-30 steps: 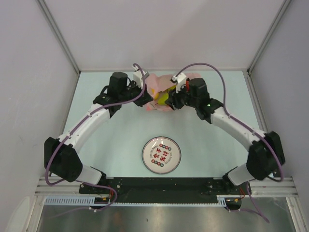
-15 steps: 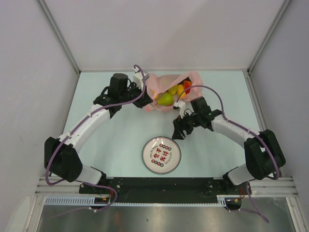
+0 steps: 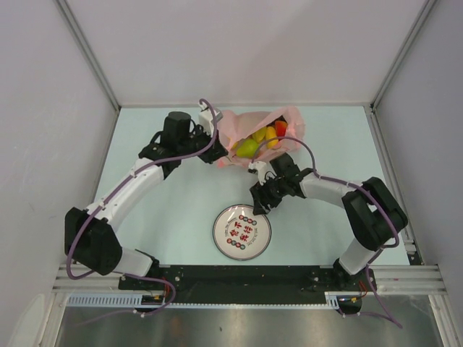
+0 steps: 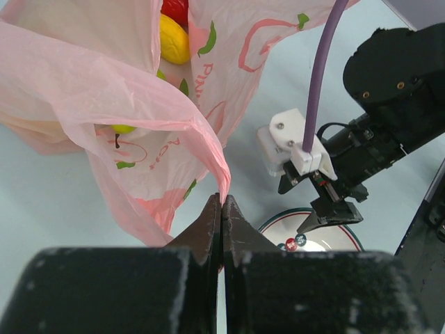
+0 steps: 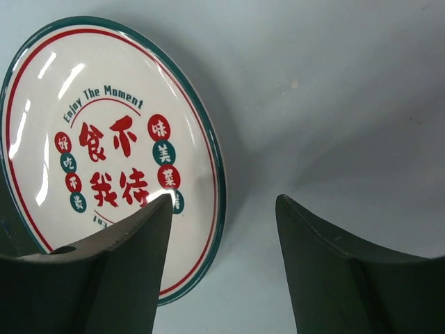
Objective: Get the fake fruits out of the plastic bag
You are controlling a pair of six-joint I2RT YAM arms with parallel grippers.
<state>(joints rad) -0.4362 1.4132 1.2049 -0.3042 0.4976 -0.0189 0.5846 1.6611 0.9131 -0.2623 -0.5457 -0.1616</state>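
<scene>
The pink plastic bag lies at the back of the table with its mouth open toward the arms. Inside it show a green pear, yellow mangoes, an orange one and a red fruit. My left gripper is shut on the bag's rim and holds it up; the left wrist view shows a yellow fruit in the bag. My right gripper is open and empty, low over the table beside the white plate's rim.
The round white plate with red lettering lies in front of the bag, near the table's middle. White walls close the table at the back and both sides. My right gripper also shows in the left wrist view.
My right gripper has left the bag's mouth and moved toward me and down to the plate's edge, open and empty. The bag's mouth now gapes and the fruits show. The left gripper stays put.
</scene>
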